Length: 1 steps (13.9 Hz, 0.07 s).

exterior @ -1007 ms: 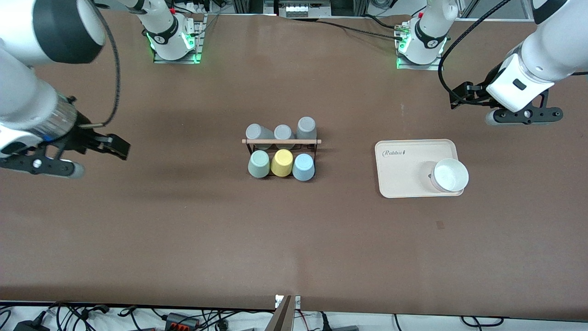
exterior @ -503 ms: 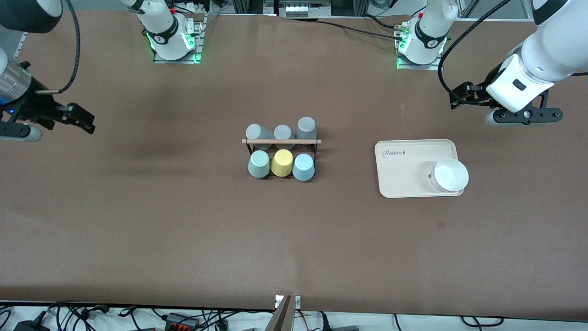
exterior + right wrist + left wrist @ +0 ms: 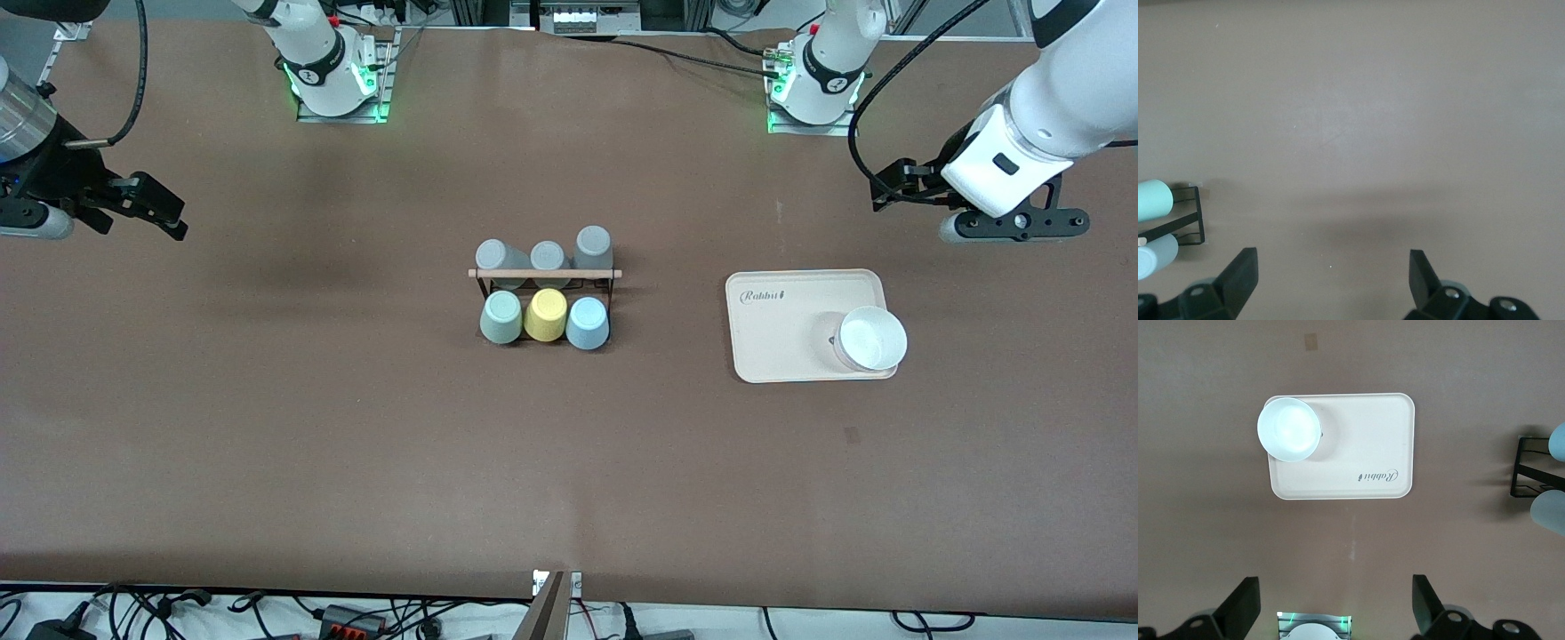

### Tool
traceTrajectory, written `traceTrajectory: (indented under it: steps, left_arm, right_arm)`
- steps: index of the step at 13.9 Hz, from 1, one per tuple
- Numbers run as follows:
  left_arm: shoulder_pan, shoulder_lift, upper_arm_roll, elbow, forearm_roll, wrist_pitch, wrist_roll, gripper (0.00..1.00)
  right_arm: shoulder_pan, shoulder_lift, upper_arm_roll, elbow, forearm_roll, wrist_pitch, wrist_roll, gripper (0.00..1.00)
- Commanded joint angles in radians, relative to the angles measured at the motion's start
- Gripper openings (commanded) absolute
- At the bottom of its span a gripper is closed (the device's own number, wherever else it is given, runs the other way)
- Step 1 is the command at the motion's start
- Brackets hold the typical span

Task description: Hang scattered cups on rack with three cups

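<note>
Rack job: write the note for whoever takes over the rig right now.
Left gripper: open, holding nothing, over bare table toward the left arm's end, near the tray with a white bowl.
Right gripper: open, holding nothing, over bare table at the right arm's end.
Rack: mid-table, six cups on it: three grey cups; mint cup, yellow cup and blue cup nearer the camera.
Done: all three scattered cups hung.
Left: apparently nothing.

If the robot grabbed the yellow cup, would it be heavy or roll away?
Probably light: the yellow cup looks like small thin plastic. Its round, smooth, handleless body could slip or roll if dropped sideways. Now it sits on the rack, between the mint-green cup and blue cup.
</note>
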Motion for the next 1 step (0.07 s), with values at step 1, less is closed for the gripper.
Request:
traceTrajectory:
  steps: [1]
  left_arm:
    - [0.006,0.011,0.001,0.03,-0.006,-0.022,0.022,1.0]
  right_arm:
    - [-0.007,0.044,-0.005,0.074,0.015,-0.042,-0.014,1.0]
